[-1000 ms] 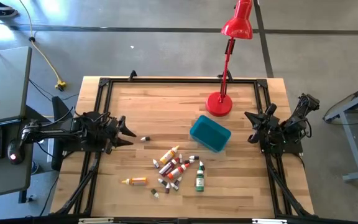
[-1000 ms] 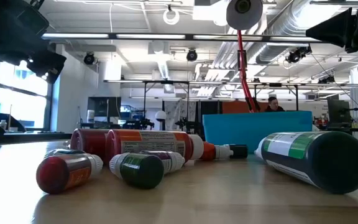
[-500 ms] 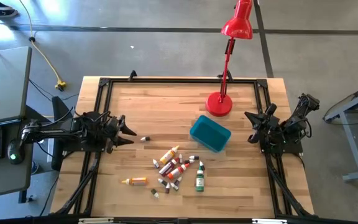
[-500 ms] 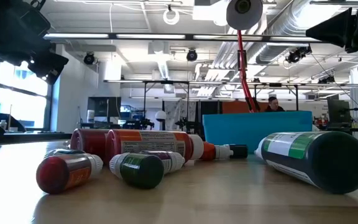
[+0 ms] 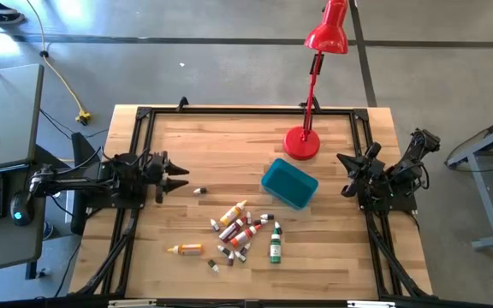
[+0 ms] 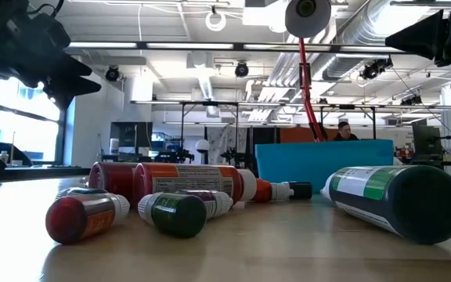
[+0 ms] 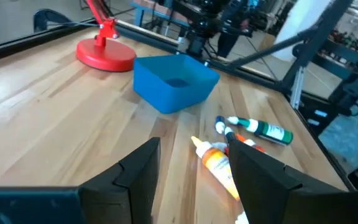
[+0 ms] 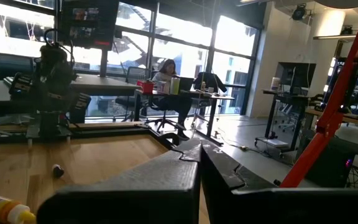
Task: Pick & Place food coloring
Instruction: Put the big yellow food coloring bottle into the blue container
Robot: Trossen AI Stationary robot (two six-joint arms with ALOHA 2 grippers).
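Note:
Several food coloring bottles (image 5: 240, 232) lie on their sides on the wooden table, near its front middle. A green one (image 5: 275, 244) lies at their right, a yellow one (image 5: 185, 249) apart at the left, and a tiny one (image 5: 199, 191) farther back. The low view shows them close up (image 6: 180, 213). My left gripper (image 5: 176, 180) hovers open at the table's left, pointing toward the bottles (image 7: 216, 165), touching nothing. My right gripper (image 5: 347, 176) waits shut and empty at the table's right edge (image 8: 199, 167).
A teal tub (image 5: 288, 183) stands right of centre, behind the bottles (image 7: 174, 81). A red desk lamp stands on its round base (image 5: 301, 144) behind the tub. A black frame (image 5: 246, 111) runs round the tabletop. People sit in the room beyond.
My left gripper has turned about its wrist in place, swinging and rolling a little, with its fingers staying open. The bottles and the tub lie as before.

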